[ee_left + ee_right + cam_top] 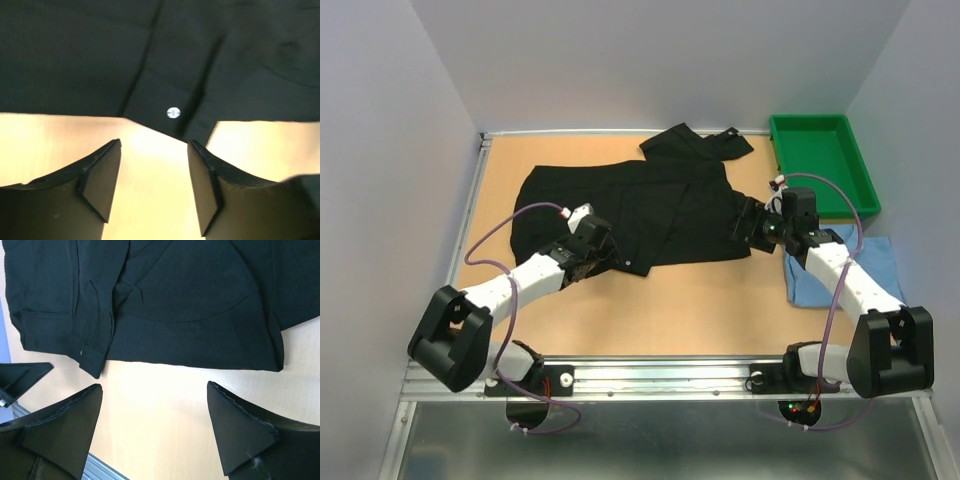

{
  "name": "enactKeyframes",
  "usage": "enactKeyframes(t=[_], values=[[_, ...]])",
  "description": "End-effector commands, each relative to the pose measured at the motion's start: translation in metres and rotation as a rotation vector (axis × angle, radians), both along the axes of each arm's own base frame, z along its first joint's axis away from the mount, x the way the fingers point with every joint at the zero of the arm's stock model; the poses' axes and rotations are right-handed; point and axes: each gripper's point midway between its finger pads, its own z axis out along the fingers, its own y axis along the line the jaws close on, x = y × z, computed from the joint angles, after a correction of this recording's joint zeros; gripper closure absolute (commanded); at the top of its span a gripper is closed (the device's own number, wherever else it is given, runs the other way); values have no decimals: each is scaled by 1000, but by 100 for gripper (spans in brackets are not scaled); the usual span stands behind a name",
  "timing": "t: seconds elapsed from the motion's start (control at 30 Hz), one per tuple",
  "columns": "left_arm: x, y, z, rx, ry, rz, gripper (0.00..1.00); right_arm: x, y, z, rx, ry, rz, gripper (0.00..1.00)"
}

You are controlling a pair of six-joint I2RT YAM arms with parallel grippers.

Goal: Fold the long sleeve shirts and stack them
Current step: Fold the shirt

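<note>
The black long sleeve shirt lies spread over the middle of the table, partly folded, with a sleeve and collar bunched at the back. Its front hem and a white button show just ahead of my left gripper, which is open with only bare table between its fingers. In the top view the left gripper sits at the shirt's near left edge. My right gripper is open too, over bare table just short of the black shirt's edge, at its right side. The light blue shirt lies folded at the right, partly under the right arm.
A green tray stands at the back right corner. White walls close in the table on the left, back and right. A metal rail runs along the near edge between the arm bases.
</note>
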Motion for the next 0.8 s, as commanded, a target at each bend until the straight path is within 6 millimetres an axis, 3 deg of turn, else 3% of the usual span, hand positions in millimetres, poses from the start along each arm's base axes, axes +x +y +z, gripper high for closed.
enactKeyframes(t=[0.0,0.57,0.77], values=[[5,-4,-12,-67,35,104,37,-7,5,-8,1,-15,39,11],[23,2,-48,50,61,144,44,-18,5,-9,9,-20,45,10],[24,-3,-49,40,72,129,55,-17,5,-8,8,-23,43,10]])
